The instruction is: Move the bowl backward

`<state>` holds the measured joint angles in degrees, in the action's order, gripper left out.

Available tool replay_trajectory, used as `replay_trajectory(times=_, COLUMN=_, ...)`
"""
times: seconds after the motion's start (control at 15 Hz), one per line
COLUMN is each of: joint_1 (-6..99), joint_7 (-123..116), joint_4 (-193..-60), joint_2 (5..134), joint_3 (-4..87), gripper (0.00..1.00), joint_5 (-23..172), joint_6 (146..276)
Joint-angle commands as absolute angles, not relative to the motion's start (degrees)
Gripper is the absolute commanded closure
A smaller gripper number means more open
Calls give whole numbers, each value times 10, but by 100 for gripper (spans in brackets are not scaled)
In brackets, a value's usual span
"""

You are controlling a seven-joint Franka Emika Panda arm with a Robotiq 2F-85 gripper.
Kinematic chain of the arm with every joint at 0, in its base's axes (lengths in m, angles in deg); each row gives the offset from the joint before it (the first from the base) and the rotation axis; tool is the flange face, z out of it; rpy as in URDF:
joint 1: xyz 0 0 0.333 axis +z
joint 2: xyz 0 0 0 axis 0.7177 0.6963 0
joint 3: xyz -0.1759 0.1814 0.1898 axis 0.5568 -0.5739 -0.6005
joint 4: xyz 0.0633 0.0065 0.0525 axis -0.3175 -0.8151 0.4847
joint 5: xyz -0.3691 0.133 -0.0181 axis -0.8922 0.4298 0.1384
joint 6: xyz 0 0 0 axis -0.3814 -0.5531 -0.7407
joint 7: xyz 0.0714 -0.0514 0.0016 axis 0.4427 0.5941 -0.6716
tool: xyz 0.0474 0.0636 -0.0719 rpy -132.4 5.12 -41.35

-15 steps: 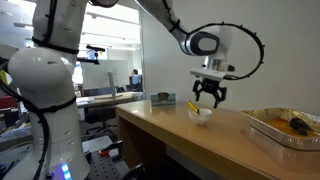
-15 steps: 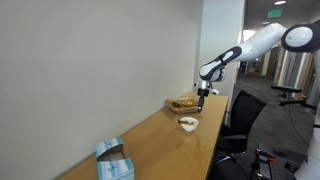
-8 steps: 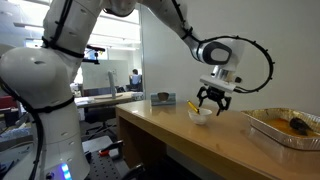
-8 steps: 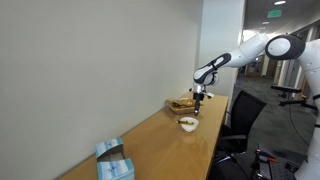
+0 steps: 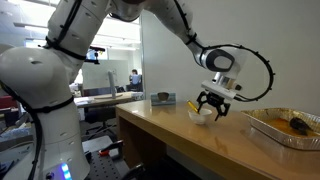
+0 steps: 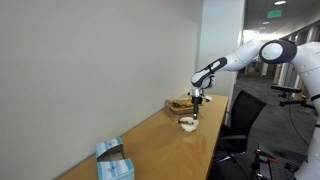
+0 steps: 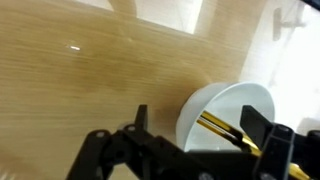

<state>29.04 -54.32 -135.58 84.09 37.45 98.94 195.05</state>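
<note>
The small white bowl [image 5: 201, 116] stands on the wooden table near its front edge, with a yellow-orange item [image 7: 222, 129] lying in it. The bowl also shows in the other exterior view [image 6: 187, 124] and the wrist view [image 7: 228, 108]. My gripper [image 5: 211, 104] hangs just above the bowl, open and empty. In the wrist view my gripper [image 7: 197, 124] straddles the bowl's near rim: one fingertip [image 7: 140, 117] is outside over the wood, the other [image 7: 256, 122] is over the bowl's inside. I cannot tell whether it touches the bowl.
A large silver foil tray [image 5: 284, 128] with dark food sits further along the table, also seen beyond the bowl [image 6: 182, 104]. A blue box [image 6: 113, 161] lies at the table's other end. A wall runs along one long side of the table; an office chair [image 6: 238, 125] stands at the other.
My gripper has come down and shifted a little toward the tray side, ending close over the bowl. The bowl has not moved.
</note>
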Motion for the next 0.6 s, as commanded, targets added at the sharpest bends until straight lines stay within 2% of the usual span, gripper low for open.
replay_trajectory(times=0.0, joint_1=284, joint_7=-540, joint_4=-1332, joint_2=857, joint_3=364, gripper=16, joint_5=985, joint_6=1930)
replay_trajectory(times=0.07, joint_1=283, joint_7=-541, joint_4=-1329, joint_2=860, joint_3=362, gripper=28, joint_5=985, joint_6=1928)
replay_trajectory(times=0.2, joint_1=283, joint_7=-542, joint_4=-1324, joint_2=865, joint_3=361, gripper=39, joint_5=982, joint_6=1928)
replay_trajectory(times=0.4, joint_1=283, joint_7=-543, joint_4=-1322, joint_2=867, joint_3=360, gripper=64, joint_5=979, joint_6=1930)
replay_trajectory(times=0.53, joint_1=284, joint_7=-544, joint_4=-1323, joint_2=866, joint_3=359, gripper=77, joint_5=978, joint_6=1933)
